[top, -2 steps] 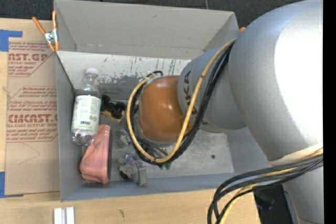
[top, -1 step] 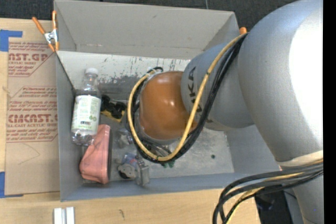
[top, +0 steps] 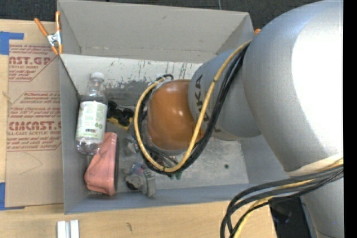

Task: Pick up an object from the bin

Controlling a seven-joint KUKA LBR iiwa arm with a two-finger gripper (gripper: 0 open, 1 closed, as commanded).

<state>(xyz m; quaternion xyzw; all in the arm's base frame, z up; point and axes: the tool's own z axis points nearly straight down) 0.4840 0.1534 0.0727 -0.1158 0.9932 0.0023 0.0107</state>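
- A KUKA arm point(top: 290, 92) reaches into the grey metal bin point(top: 150, 25) from the right. Its orange wrist cover point(top: 170, 114) sits low over the middle of the bin floor, looped by yellow and black cables point(top: 142, 136).
- The gripper is tucked beneath that cover, and whether it is released, clenched or grasping something cannot be told.
- Which thing it is over cannot be told either. Nearest the cover are a small yellow-and-black object point(top: 118, 114), just to its left, and a cluster of small grey and dark pieces point(top: 139, 180) near the bin's front wall, too unclear to name.
- A clear plastic bottle point(top: 92, 117) with a white label lies along the left wall, cap toward the far wall.
- A soft pink object point(top: 103, 167) lies in the front-left corner, just beside the bottle's base.
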